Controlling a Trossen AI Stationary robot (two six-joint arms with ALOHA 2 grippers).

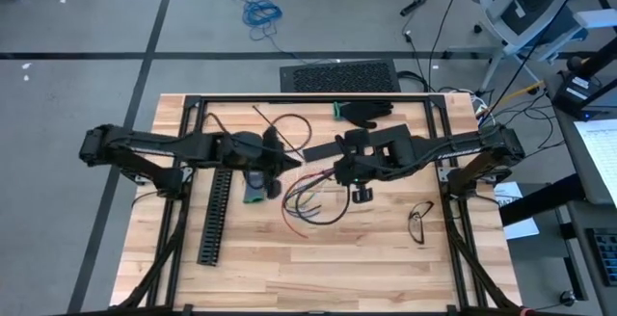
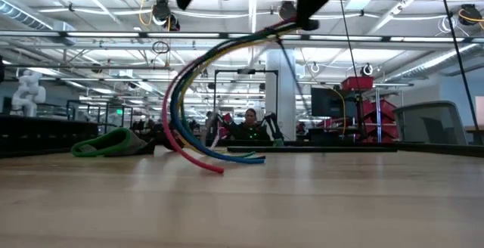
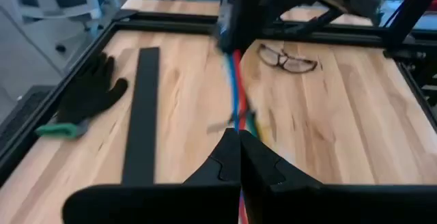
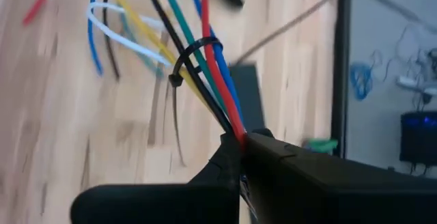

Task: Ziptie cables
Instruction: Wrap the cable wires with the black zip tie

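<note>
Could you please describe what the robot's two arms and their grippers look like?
Both arms are dark, nearly black, jointed in slim segments reaching in from the table's sides. The left gripper and right gripper each end in two matte black, angular fingers tapering to points. No markings show on the fingers.

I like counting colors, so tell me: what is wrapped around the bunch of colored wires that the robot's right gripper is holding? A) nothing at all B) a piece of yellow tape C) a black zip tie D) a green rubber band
C: in the right wrist view a black zip tie loops around the cables just ahead of the right gripper, whose fingers are shut on them.
</note>
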